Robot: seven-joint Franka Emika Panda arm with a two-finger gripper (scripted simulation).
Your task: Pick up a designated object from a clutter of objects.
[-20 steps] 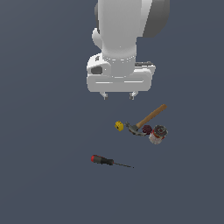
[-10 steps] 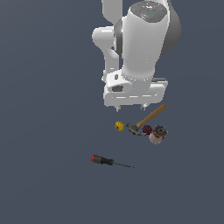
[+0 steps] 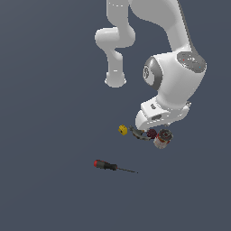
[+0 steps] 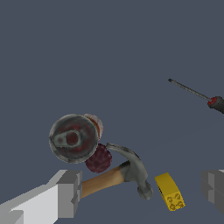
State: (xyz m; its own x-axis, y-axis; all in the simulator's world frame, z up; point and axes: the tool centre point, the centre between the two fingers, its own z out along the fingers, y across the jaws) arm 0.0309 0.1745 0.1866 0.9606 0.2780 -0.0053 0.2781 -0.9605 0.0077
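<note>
The tool (image 4: 140,192), jaws apart, hangs above the white-red can (image 4: 74,138), whose label shows no readable writing.

Both renders were evenly and softly lit, with a flat slate-blue ground and no cast shadows to be seen. Light seemed to fall from above: the arm (image 3: 173,85) was bright on its upper surfaces and greyer beneath. No glare or motion blur showed. The exterior view was coarse, its small things pixelated; the wrist view was sharper, with the can (image 4: 73,138) top mottled.
</note>
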